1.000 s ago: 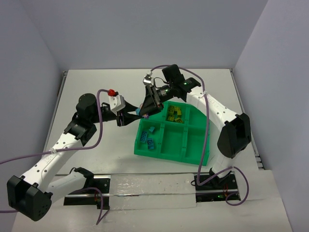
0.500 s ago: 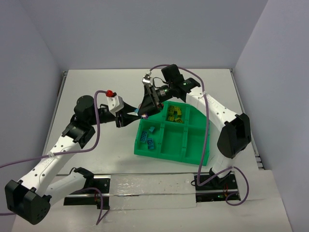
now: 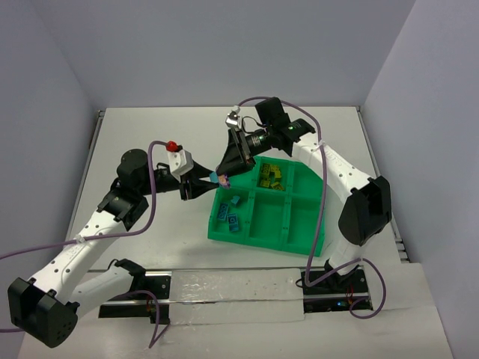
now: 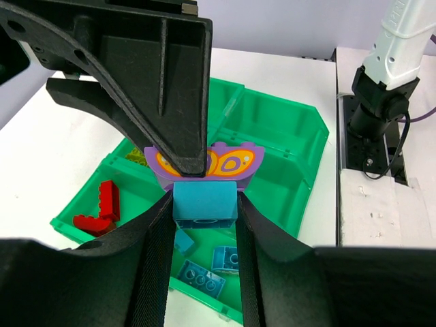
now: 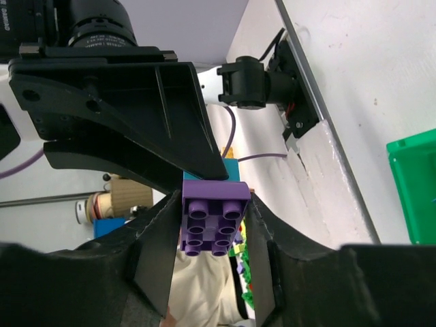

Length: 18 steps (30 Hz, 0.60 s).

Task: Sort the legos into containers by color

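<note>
The left end effector (image 4: pixel 204 208) is shut tight on a blue brick (image 4: pixel 204 201). One black finger presses on each side of the brick.

A purple brick (image 4: pixel 235 162) with an orange and yellow butterfly on it sits right on top of the blue brick. The two bricks touch.

The right end effector (image 5: pixel 214 225) is shut tight on the purple brick. In its own camera the brick's round bumps face us, and the blue brick peeks out just behind it.

So the two end effectors meet tip to tip. Each one holds one brick of the same little stack, up in the air.

The green tray (image 3: pixel 258 239) lies on the white desk (image 3: pixel 150 134), right below the held stack. Seen from above, the stack is over the tray's far left corner.

In the left wrist camera, some red legos (image 4: pixel 101 210) lie in a box of the tray down and to the left of the fingers. Some blue legos (image 4: pixel 204 278) lie in the box straight under the fingers.

From above, yellow-green legos (image 3: pixel 271 176) lie in a far box of the tray, just beside the right end effector's tips, on the side away from the left end effector.
</note>
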Available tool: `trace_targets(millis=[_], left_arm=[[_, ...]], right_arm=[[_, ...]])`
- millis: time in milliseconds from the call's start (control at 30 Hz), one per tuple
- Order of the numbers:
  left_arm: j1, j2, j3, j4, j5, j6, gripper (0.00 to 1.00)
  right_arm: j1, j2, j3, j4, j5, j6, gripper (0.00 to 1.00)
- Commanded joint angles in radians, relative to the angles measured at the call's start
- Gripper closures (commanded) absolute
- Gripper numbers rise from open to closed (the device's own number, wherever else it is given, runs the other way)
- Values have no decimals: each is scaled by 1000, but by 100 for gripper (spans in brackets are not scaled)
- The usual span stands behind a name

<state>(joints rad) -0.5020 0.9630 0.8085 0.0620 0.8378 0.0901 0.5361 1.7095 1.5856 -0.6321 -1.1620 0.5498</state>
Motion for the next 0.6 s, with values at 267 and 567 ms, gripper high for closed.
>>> trace_targets(millis=[267, 567], left_arm=[[-4, -11, 4, 6, 14, 9, 100], [-4, -78, -31, -59, -26, 27, 100]], right_arm=[[-17, -70, -7, 3, 17, -40, 100], [-190, -150, -100, 7, 57, -60, 100]])
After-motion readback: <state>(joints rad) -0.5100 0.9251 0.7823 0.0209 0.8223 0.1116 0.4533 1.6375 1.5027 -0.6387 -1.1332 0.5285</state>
